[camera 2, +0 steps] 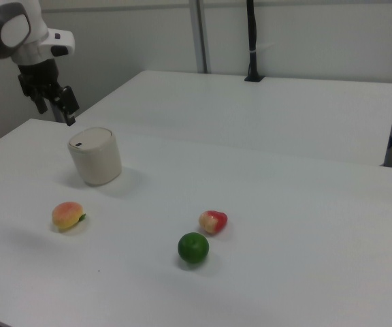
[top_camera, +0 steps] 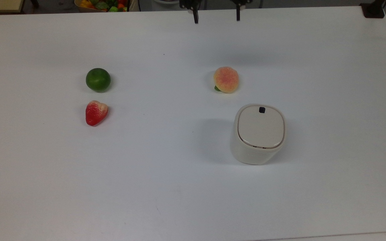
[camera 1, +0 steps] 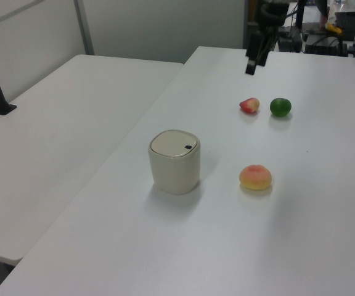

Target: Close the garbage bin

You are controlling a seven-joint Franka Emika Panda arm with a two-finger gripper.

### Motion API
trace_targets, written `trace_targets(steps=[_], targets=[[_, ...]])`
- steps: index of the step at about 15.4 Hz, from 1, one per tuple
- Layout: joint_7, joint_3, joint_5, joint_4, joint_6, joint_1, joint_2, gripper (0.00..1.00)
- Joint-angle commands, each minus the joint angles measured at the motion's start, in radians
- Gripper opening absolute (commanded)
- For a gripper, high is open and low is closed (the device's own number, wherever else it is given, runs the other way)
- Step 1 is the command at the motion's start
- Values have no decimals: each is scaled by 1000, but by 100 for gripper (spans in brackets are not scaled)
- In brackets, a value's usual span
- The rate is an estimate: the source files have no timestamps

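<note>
The garbage bin [top_camera: 259, 134] is a cream-white rounded-square tub standing on the white table, at the right of centre in the top view. Its lid [top_camera: 261, 126] lies flat in the rim, with a small black latch mark [top_camera: 262, 109] at the far edge. The bin also shows in the left view [camera 1: 175, 161] and the right view [camera 2: 95, 157]. My gripper [top_camera: 216, 16] hangs open at the top view's upper edge, far from the bin, holding nothing. It is well above the table in the left view [camera 1: 252, 60] and the right view [camera 2: 56, 109].
A peach [top_camera: 226, 79] lies just beyond the bin. A lime [top_camera: 98, 80] and a strawberry [top_camera: 95, 112] lie at the top view's left. A container of coloured items [top_camera: 102, 4] sits past the table's far edge. A second white table [camera 1: 54, 123] adjoins.
</note>
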Motion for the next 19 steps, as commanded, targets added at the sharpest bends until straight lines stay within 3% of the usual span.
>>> trace_targets(steps=[1,7,10,13,19], targets=[[-3,7,21,-26,-125,-82,-84,100],[-34,5,12,-24,-213,-190,-111,100],[-107,-30,-2,-24,-199,-167,-107,100],[-213,-117,-48,-23,-152,-84,-89,100],[-244,-122,-51,9,-144,-96,-53,100]])
